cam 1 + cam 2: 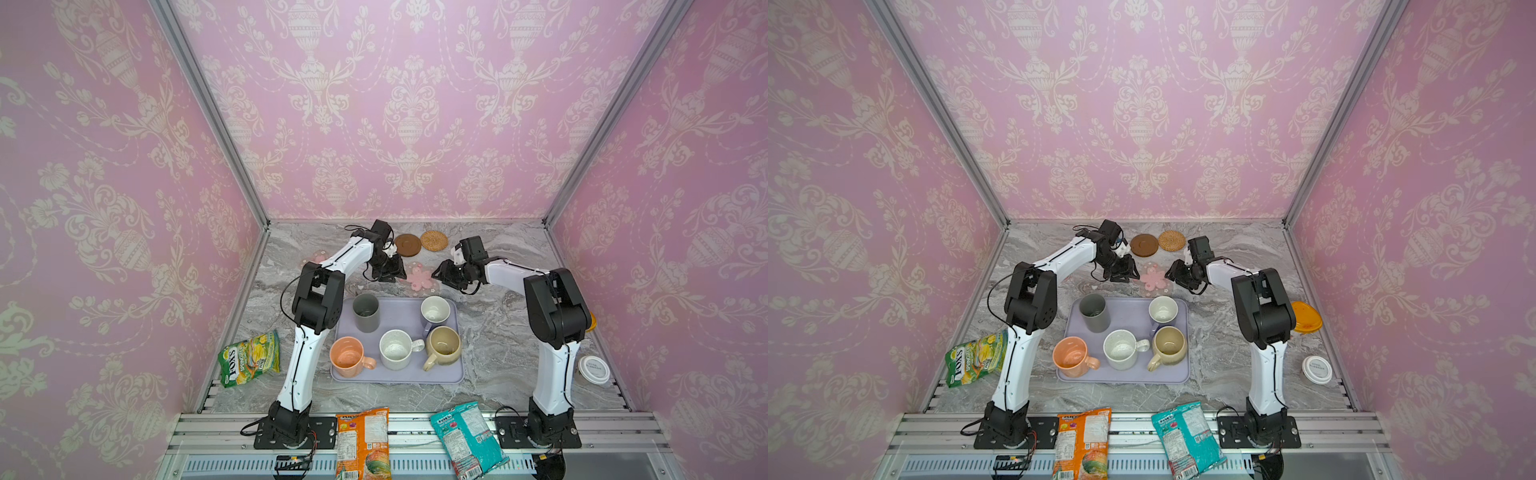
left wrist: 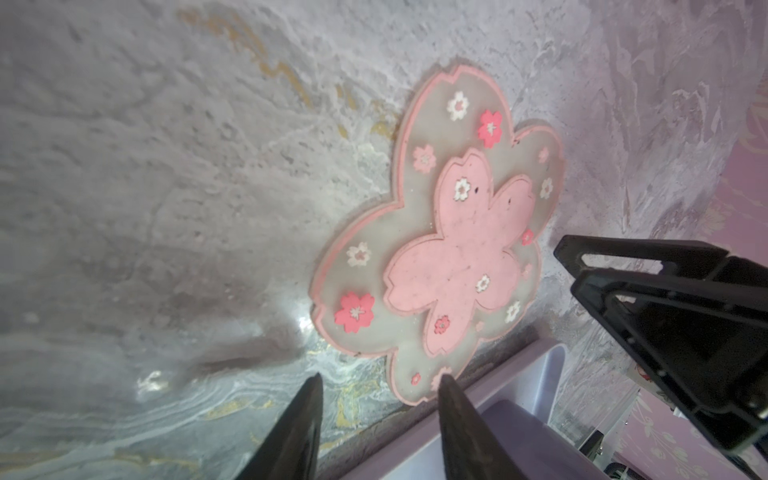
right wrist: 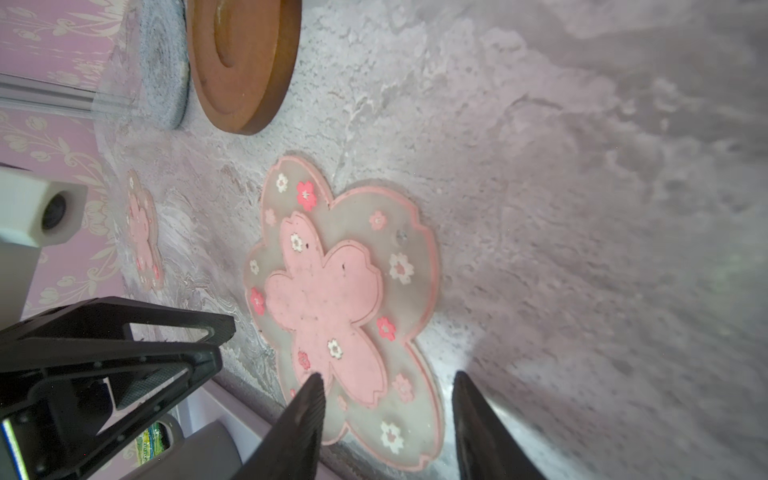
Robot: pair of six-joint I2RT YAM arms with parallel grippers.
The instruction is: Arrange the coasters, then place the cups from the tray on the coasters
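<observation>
We see the pink flower coaster [image 1: 419, 277] lying flat on the marble tabletop [image 1: 498, 332] at mid-frame in both top views, just above the lavender tray [image 1: 399, 379]. The left gripper [image 1: 392, 272] sits at its left edge, the right gripper [image 1: 440, 274] at its right. In the wrist views, each has its fingers parted with nothing between them. Five cups stand on the tray: dark grey tumbler [image 1: 365, 311], lavender mug [image 1: 434, 313], white speckled mug [image 1: 397, 349], peach mug [image 1: 348, 356] and beige mug [image 1: 444, 347]. Higher up, the wooden coaster [image 1: 407, 244] and rattan coaster [image 1: 434, 240] lie side by side.
</observation>
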